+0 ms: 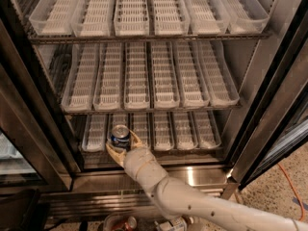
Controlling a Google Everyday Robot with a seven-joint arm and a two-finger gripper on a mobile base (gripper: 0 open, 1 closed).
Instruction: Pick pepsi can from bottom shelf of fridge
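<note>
The gripper (pixel 123 145) sits at the front edge of the bottom shelf (pixel 192 150), left of the shelf's middle, and its two tan fingers (pixel 111 151) are closed around the pepsi can (pixel 120 136). One finger is on the can's left side and the other on its right, so the can is clamped between them, not lying beside the hand. The can's silver top faces up and slightly outward. Its long axis runs roughly vertical and crosswise to the line between the fingers, which suits a side grasp. It stands over the second clear lane tray (pixel 119 121) from the left, at the tray's near end, just behind the shiny steel sill (pixel 202 175). Whether its base rests on the tray or is just off it cannot be told.

The white arm (pixel 192 203) reaches in from the lower right, over the sill, so its wrist lies on the outward side of the can. That is the relation the next move turns on, I judge — the way out of the fridge (pixel 267 114) runs back along the arm, toward the viewer and a little to the right. The middle rack (pixel 149 109) hangs close above the can, so there is little room to lift — a mostly level pull-back looks safer, with the base kept clear of the sill.
</note>
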